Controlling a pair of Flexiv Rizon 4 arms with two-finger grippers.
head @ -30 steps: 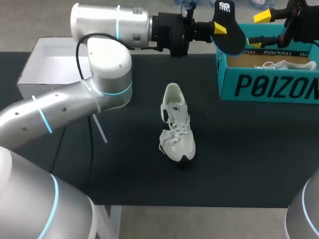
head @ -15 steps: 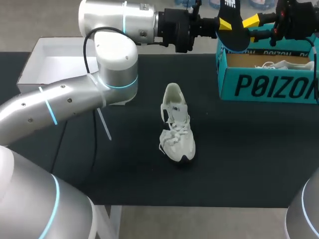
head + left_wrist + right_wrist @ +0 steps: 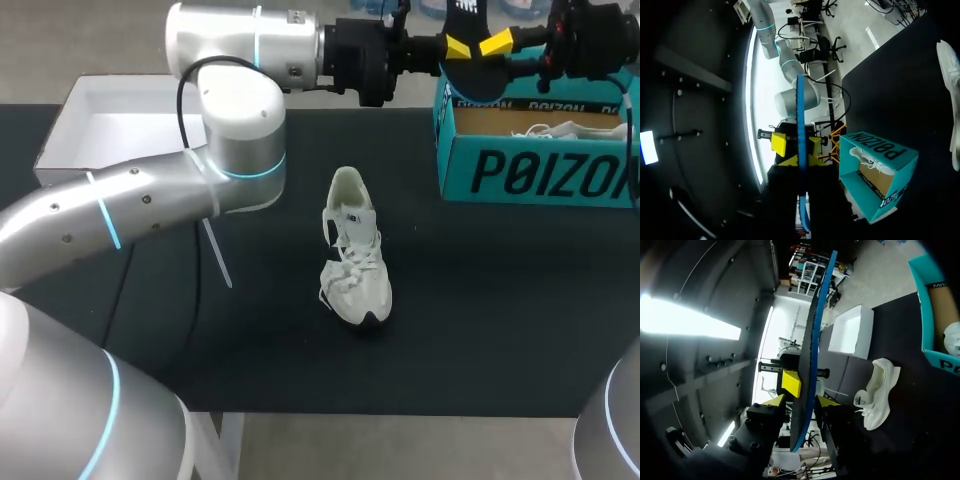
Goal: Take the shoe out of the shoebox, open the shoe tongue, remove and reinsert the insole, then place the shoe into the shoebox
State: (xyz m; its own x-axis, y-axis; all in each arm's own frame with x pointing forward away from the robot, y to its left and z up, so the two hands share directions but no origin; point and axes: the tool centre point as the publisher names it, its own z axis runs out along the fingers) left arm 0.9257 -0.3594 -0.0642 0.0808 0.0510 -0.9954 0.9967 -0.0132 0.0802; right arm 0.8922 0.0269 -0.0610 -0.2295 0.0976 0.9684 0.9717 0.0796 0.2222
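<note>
A thin blue-edged insole (image 3: 468,82) stands on edge in the air at the back of the table, beside the teal shoebox (image 3: 540,170). My left gripper (image 3: 458,47) is shut on it. My right gripper (image 3: 497,42) faces it from the other side. In the right wrist view the insole (image 3: 815,330) runs between the right gripper's (image 3: 801,401) fingers, and a small gap shows on one side. The left wrist view shows the insole (image 3: 801,125) edge-on in the left gripper (image 3: 801,162). A white shoe (image 3: 352,245) lies mid-table, tongue open.
A second white shoe (image 3: 572,130) lies inside the shoebox. A white box lid (image 3: 110,130) sits at the back left. My left arm (image 3: 240,130) spans the back of the table above the cloth.
The left arm has carried the insole up and right, toward the right gripper. The right gripper has come in around the insole and narrowed its fingers.
</note>
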